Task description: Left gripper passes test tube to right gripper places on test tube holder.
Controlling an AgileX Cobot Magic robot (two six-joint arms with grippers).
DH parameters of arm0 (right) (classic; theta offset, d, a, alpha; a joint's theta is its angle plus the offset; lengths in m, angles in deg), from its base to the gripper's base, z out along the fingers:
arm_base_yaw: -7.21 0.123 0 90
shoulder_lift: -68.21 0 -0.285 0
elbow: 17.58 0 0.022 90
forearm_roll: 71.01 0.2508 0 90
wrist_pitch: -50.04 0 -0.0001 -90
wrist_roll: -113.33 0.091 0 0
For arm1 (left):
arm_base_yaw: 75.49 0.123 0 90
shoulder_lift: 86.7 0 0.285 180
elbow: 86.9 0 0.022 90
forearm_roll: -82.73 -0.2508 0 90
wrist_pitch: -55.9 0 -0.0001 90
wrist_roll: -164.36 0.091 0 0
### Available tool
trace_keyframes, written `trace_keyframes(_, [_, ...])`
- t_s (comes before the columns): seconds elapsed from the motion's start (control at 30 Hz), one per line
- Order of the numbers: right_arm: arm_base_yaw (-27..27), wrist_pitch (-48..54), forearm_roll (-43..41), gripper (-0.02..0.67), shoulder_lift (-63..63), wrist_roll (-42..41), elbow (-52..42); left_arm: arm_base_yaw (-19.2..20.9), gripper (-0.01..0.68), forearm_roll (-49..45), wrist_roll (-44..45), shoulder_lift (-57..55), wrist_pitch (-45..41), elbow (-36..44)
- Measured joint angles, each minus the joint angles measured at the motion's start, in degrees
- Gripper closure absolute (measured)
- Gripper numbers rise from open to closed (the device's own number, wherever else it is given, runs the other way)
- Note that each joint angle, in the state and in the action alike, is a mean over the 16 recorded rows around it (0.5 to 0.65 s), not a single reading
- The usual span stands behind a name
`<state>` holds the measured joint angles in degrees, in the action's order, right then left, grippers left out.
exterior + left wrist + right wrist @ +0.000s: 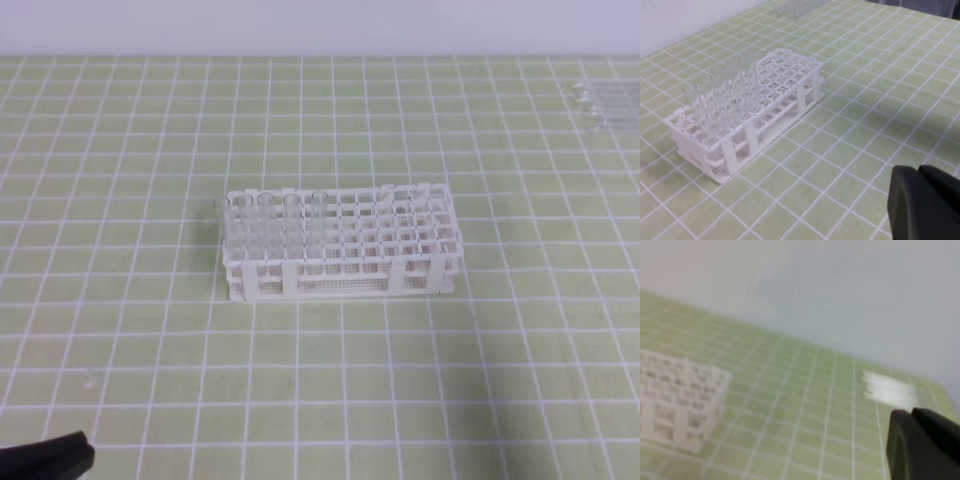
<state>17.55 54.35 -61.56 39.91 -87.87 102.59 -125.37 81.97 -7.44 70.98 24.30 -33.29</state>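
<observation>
The white test tube holder [340, 282] stands mid-table, with several clear test tubes [291, 222] upright in its left end. The left wrist view shows the holder [802, 97] and those tubes [735, 82] ahead on the left. My left gripper [919, 172] is at the lower right of that view, shut and empty, well short of the holder. A black part of it [50, 458] shows at the table's near left corner. My right gripper [912, 415] is shut too and holds nothing. Its view is blurred, with the holder [675, 400] far to the left.
Several spare test tubes [600, 103] lie side by side at the far right of the table, also seen as spare tubes [797, 7] and a pale blur of tubes [887, 387]. A green gridded mat [320, 380] covers the table; a pale wall runs behind.
</observation>
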Motion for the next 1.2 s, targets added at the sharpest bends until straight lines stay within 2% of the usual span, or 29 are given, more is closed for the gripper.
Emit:
trace_keyframes(0.2, [-6.74, 2.39, 2.55, 0.664, 7.03, 2.00, -8.61, 0.00, 0.674, 0.00, 0.00, -0.04, 0.00, 0.00])
trace_keyframes(0.4, [-9.88, 0.39, 5.46, 0.664, 12.15, 4.35, -14.89, 0.02, 0.675, -0.01, 0.00, -0.15, 0.08, -0.01])
trace_keyframes(0.57, [-10.58, 1.45, 4.19, 0.664, 15.57, 9.77, -17.24, 0.02, 0.675, -0.02, -0.01, -0.20, 0.10, -0.01])
trace_keyframes(0.93, [-10.63, 10.40, -5.40, 0.664, 21.00, 24.57, -17.46, 0.02, 0.675, -0.01, 0.00, -0.22, 0.01, -0.01])
trace_keyframes(1.2, [-10.63, 11.73, -6.29, 0.664, 21.26, 26.99, -17.46, 0.02, 0.675, -0.01, 0.00, -0.22, 0.01, -0.01])
